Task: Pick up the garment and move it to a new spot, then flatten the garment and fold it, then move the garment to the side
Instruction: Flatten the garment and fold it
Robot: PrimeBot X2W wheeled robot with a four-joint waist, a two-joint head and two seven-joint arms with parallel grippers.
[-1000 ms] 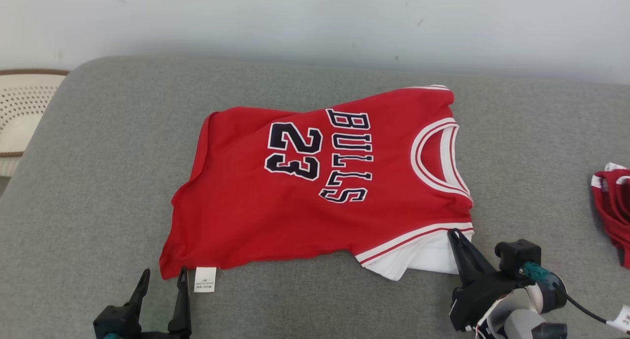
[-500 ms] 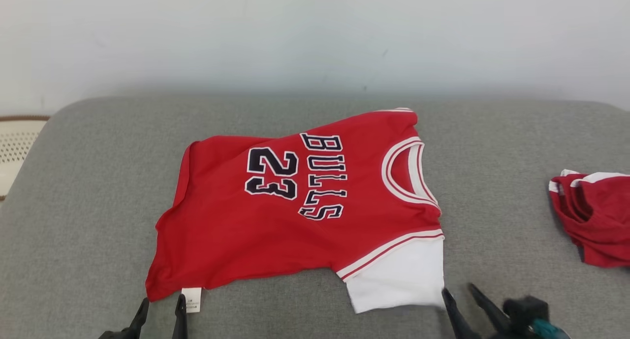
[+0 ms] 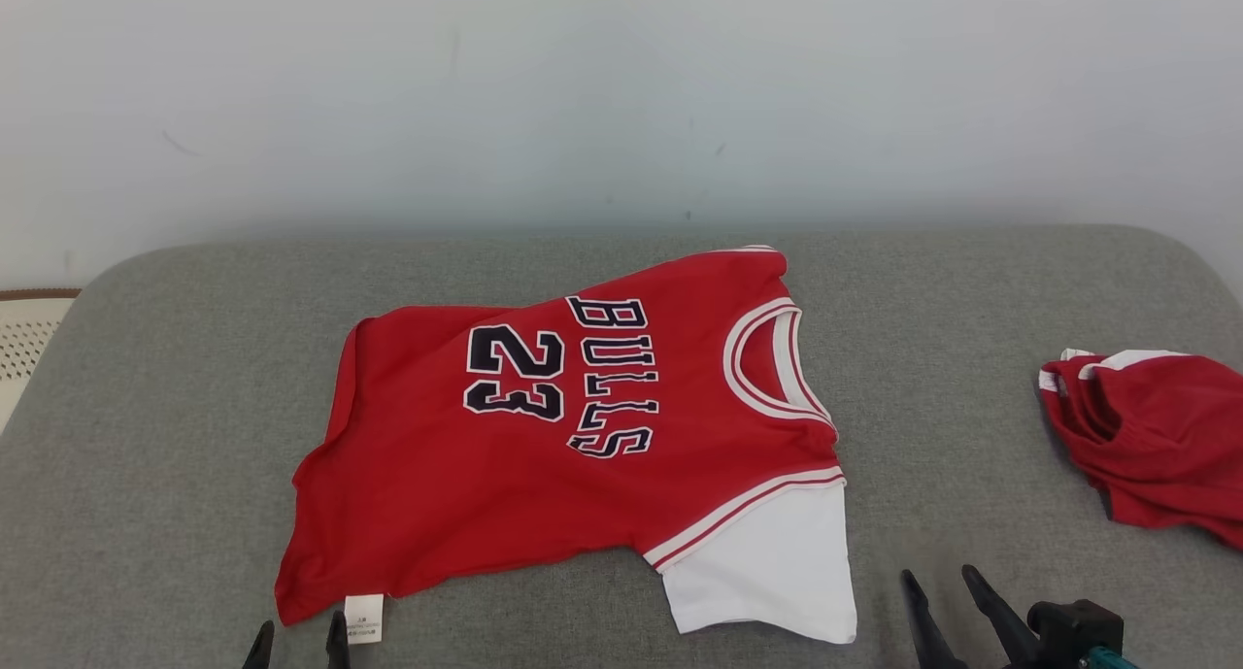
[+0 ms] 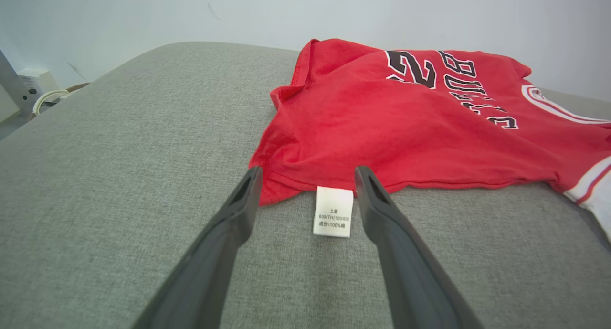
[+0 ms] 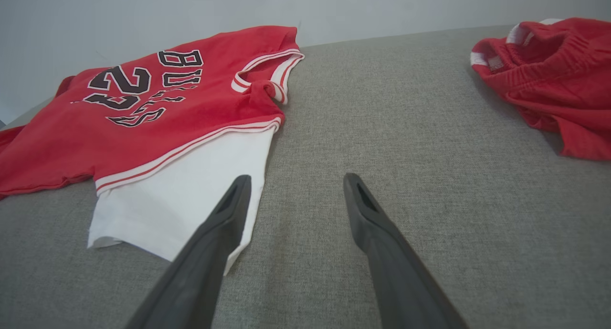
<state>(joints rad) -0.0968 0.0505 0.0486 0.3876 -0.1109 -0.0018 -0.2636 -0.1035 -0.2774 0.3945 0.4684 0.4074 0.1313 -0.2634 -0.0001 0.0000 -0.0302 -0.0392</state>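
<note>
Left hand [image 3: 299, 626] mostly cropped, second red garment [image 3: 1151, 436] cropped

Grey cushion [image 3: 971, 310], crumpled red shorts [image 3: 1156, 436], pale wall [image 3: 621, 86]

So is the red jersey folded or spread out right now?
Spread out: the jersey lies on the grey cushion, number and lettering fully showing, white sleeve extended flat.
</note>
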